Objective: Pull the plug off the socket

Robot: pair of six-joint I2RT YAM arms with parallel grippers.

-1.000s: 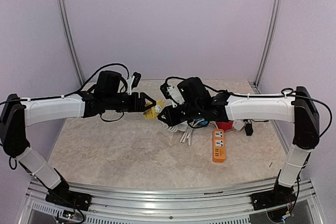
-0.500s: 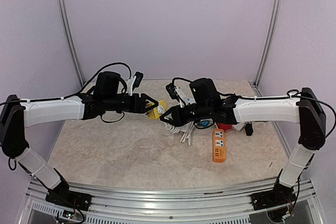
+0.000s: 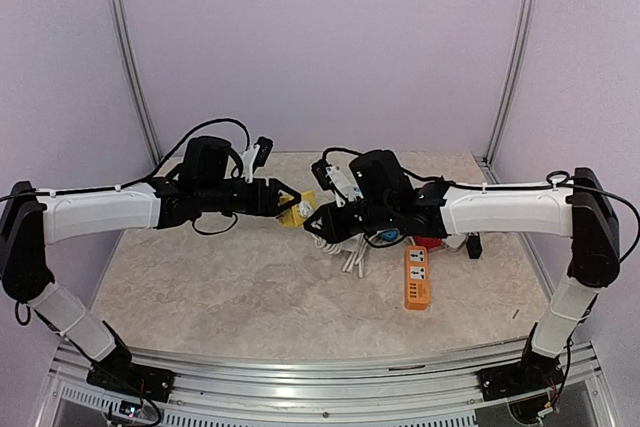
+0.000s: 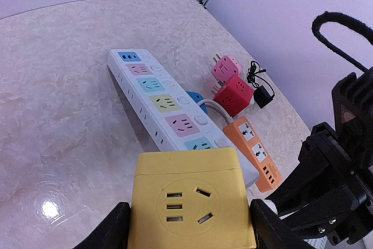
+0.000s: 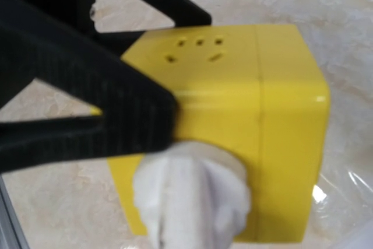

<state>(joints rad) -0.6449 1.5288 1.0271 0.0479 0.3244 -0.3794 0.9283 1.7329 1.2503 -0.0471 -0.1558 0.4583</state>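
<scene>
A yellow cube socket (image 3: 299,208) hangs above the table between both arms. My left gripper (image 3: 288,203) is shut on it; in the left wrist view the cube (image 4: 192,199) fills the space between my black fingers (image 4: 111,228). A white plug (image 5: 192,196) sits in the cube's side face (image 5: 274,103). My right gripper (image 3: 317,215) meets the cube from the right, and its black fingers (image 4: 326,179) close around the white plug (image 4: 265,207). My right fingers do not show in the right wrist view.
On the table below lie a long white power strip (image 4: 166,100), an orange strip (image 3: 417,279), a red cube (image 4: 234,91), a pink cube (image 4: 226,68), a black adapter (image 4: 262,94) and loose white cables (image 3: 350,259). Metal frame posts stand at the back corners.
My right arm's wrist drew back to the right, then came a little left again. The gripper tips stayed at the yellow cube. The left arm hardly moved.
</scene>
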